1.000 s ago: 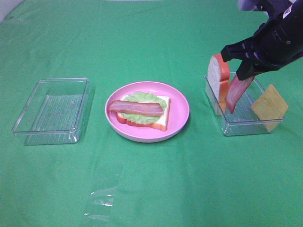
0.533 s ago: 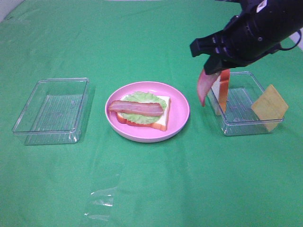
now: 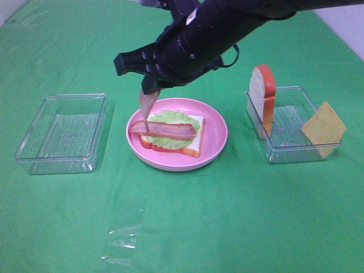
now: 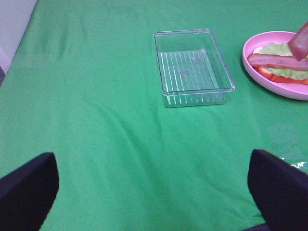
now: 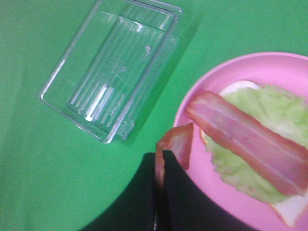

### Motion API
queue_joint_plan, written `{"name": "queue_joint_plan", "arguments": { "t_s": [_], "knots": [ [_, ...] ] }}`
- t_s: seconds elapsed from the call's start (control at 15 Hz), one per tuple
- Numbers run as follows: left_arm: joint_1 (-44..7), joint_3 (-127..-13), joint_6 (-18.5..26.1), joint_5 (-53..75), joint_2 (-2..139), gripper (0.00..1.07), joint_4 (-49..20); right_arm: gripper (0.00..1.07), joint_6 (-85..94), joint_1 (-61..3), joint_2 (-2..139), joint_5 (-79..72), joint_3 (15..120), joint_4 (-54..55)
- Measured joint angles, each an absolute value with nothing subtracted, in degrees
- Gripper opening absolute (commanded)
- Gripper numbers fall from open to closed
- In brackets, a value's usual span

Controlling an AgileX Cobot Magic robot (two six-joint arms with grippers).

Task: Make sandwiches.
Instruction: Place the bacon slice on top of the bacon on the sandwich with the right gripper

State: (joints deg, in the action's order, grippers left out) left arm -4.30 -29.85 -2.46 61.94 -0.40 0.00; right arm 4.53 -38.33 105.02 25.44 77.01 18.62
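Green cloth covers the whole desk (image 3: 239,216), and over it we see the black right arm (image 3: 227,28) reaching across the middle from the right. Its right hand (image 3: 149,86) hangs above the left edge of the plate. The left hand (image 4: 154,202) shows only in its own wrist view, where its two dark fingers (image 4: 29,187) stand wide apart over bare cloth with nothing between them. Two clear plastic trays come next. The left tray (image 3: 68,133) sits well apart from the plate, and the right tray (image 3: 296,149) sits on the plate's other side. Between them lies the round pink plate (image 3: 216,133). It carries the sandwich (image 3: 193,145), which is one white bread slice lying flat with a green lettuce leaf (image 3: 170,118) on it. A reddish-brown bacon strip (image 3: 165,131) lies lengthwise across the leaf. In the right tray a second bread slice (image 3: 263,96) with an orange crust stands upright at the end nearer the plate. A yellow cheese square (image 3: 323,128) leans tilted at the far end. The right hand is clamped on a red slice (image 3: 148,105), which hangs down from the pinched fingertips. Its lower tip is just over the left end of the bacon, and we cannot tell whether they touch. A small scrap of clear film (image 3: 122,242) lies on the cloth near the front.
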Motion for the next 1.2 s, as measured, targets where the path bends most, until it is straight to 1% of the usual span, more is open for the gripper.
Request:
{"name": "queue_joint_plan", "arguments": {
  "t_s": [0.13, 0.33, 0.4, 0.67, 0.87, 0.93, 1.0, 1.13, 1.2],
  "knots": [
    [-4.3, -29.9, -2.5, 61.9, -0.4, 1.0, 0.0, 0.0, 4.5, -40.1, 110.5, 25.4, 83.1, 19.2],
    [-4.3, -29.9, -2.5, 61.9, -0.4, 1.0, 0.0, 0.0, 4.5, -39.4, 114.1, 25.0, 84.7, 17.5],
    [-4.3, -29.9, -2.5, 61.9, -0.4, 1.0, 0.0, 0.0, 4.5, -37.9, 116.3, 25.1, 84.9, 14.0],
    [-4.3, -29.9, -2.5, 61.9, -0.4, 1.0, 0.0, 0.0, 2.3, -32.8, 118.9, 26.4, 84.9, 6.6],
    [-4.3, -29.9, -2.5, 61.9, -0.4, 1.0, 0.0, 0.0, 2.0, -31.3, 119.7, 27.6, 84.9, 5.0],
    [-4.3, -29.9, -2.5, 61.9, -0.4, 1.0, 0.0, 0.04, 2.0, -31.3, 119.9, 27.6, 84.9, 5.0],
    [-4.3, -29.9, -2.5, 61.9, -0.4, 1.0, 0.0, 0.21, 2.0, -31.3, 120.0, 27.6, 84.9, 5.0],
    [-4.3, -29.9, -2.5, 61.9, -0.4, 1.0, 0.0, 0.72, 2.0, -31.3, 120.0, 27.6, 84.9, 3.5],
    [-4.3, -29.9, -2.5, 61.9, -0.4, 1.0, 0.0, 0.9, 2.0, -31.3, 120.0, 27.6, 84.9, 2.5]
  ]
}}
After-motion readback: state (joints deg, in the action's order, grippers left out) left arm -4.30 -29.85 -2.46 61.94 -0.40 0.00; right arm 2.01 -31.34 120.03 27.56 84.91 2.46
